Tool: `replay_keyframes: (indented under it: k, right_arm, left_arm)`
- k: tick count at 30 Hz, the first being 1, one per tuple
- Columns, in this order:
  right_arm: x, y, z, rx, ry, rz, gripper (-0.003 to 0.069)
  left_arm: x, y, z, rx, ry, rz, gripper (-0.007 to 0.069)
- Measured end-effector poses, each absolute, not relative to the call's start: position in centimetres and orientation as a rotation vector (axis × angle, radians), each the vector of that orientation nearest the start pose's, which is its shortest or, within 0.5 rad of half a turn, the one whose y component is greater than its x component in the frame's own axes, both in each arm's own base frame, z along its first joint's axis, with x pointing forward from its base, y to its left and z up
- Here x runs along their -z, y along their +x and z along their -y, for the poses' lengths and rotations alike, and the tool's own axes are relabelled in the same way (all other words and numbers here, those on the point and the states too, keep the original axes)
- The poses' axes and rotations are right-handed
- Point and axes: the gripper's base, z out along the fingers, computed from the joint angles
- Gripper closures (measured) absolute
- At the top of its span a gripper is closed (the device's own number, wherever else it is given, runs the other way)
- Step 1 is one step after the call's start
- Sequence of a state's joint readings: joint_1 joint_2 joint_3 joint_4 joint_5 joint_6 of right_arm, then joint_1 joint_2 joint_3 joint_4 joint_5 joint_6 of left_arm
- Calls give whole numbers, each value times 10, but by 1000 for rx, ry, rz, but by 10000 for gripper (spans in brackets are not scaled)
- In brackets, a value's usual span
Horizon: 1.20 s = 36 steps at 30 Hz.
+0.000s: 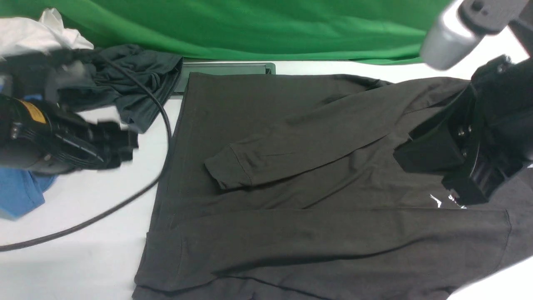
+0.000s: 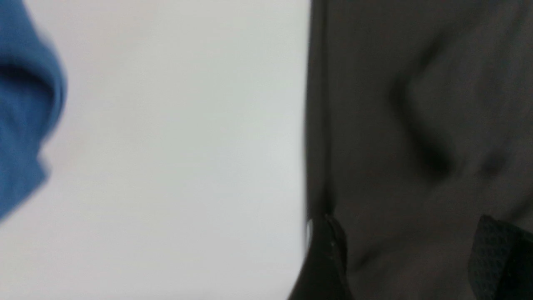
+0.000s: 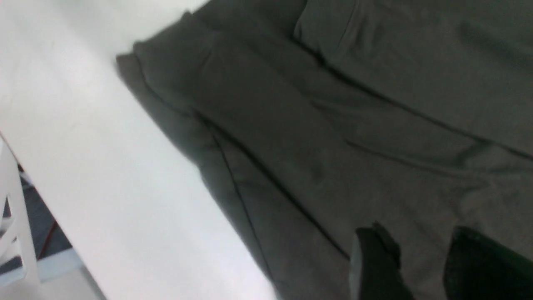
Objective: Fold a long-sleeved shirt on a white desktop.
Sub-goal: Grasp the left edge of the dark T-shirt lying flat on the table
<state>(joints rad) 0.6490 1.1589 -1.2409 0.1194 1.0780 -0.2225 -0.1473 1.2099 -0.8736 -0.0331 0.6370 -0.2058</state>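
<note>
In the front view, the long-sleeved shirt [image 1: 316,166] lies spread flat on the white worktop [image 1: 83,258]. One sleeve is folded across its body, with the cuff [image 1: 227,168] resting mid-shirt. The left tool [image 1: 123,146] is blurred and hangs above bare worktop just left of the shirt. The right tool [image 1: 458,196] hangs over the shirt's right part, just beside the small white logo [image 1: 436,201]. A dark grey-teal garment [image 1: 137,83] lies crumpled off the shirt's far left corner, and a blue shirt [image 1: 18,196] lies well to the shirt's left. A black cable [image 1: 166,125] curves along the shirt's left edge.

In the left wrist view, the left tool [image 2: 406,225] is released. Its fingers [image 2: 329,258] stand wide apart above the shirt [image 2: 416,104], right at its hem edge, with nothing between them. The blue shirt [image 2: 25,104] lies across bare worktop [image 2: 175,146] from the shirt.

In the right wrist view, the right tool [image 3: 418,237] is also released. Its fingers [image 3: 374,266] are parted above flat fabric of the shirt [image 3: 333,125], near the shirt's edge on the worktop [image 3: 104,166].
</note>
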Motion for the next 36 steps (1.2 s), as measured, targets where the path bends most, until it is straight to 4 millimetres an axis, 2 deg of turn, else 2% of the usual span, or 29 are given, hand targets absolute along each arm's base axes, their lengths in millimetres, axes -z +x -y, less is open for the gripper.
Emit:
replay_keyframes:
  k: [3,6,7,9,12,15,21,25,30,36]
  right_arm:
    - [-390,171,-142,-333,-1031,-2277,418]
    - [-391,173,-143,-337,-1021,-2262,418]
    - [-391,173,-143,-337,-1019,-2258,418]
    - [-392,174,-144,-342,-1006,-2233,418]
    - [-393,175,-145,-345,-997,-2218,418]
    - [-394,176,-145,-346,-995,-2213,418]
    - [-395,177,-146,-351,-984,-2194,418]
    - [-395,177,-146,-353,-981,-2190,418]
    - [-395,177,-146,-355,-981,-2190,418]
    - [-395,177,-146,-356,-979,-2191,418]
  left_arm:
    - [-277,244,46,279,-43,-2521,169]
    - [-247,249,53,324,24,-2702,169]
    - [-246,250,53,328,27,-2711,169]
    - [-229,262,55,335,18,-2730,169]
    - [-224,268,56,336,32,-2733,169]
    - [-219,267,58,333,112,-2817,169]
    - [-203,265,51,204,255,-2936,169]
    - [-178,277,51,179,274,-2965,169]
    - [-158,282,53,186,308,-3007,169]
    - [-159,287,54,197,293,-2972,201]
